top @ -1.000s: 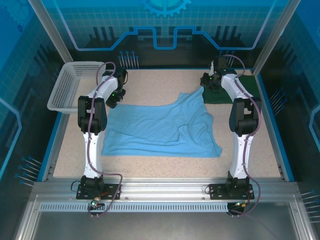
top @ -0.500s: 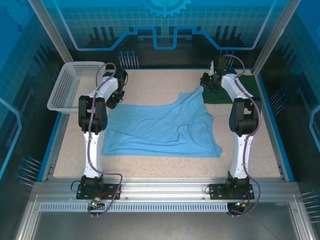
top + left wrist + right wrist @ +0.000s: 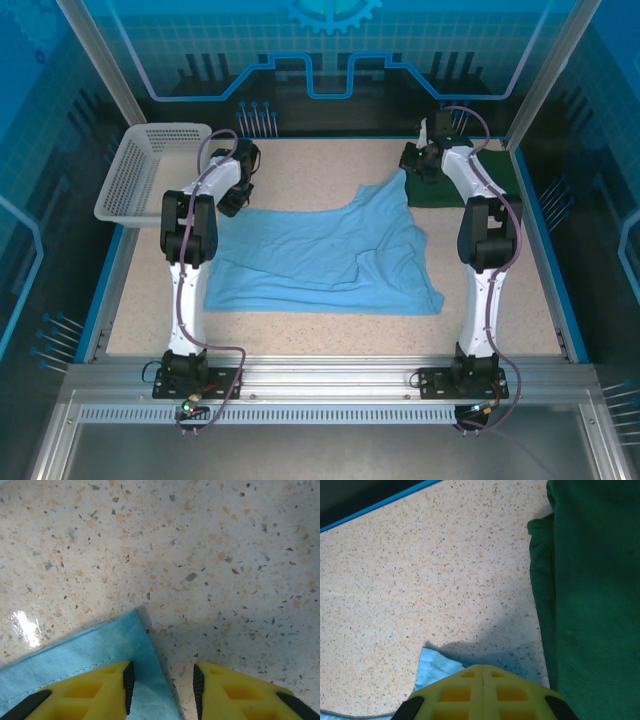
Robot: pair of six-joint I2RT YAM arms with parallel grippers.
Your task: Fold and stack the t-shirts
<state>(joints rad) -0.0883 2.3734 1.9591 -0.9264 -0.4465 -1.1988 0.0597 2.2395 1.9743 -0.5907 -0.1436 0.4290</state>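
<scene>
The sky-blue t-shirt [image 3: 320,255] lies spread mid-tabletop [image 3: 300,170]; the dark green t-shirt [image 3: 508,178] sits at the far right corner. The right claw [image 3: 483,672] pinches the blue shirt's far right corner. The left claw [image 3: 162,685], jaws apart, straddles its far left corner, likely to lift both for folding.

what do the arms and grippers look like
Left arm and right arm: white links, black joints, a thin purplish cable looping along each. Left gripper and right gripper: yellow ribbed fingers with black pads.
</scene>
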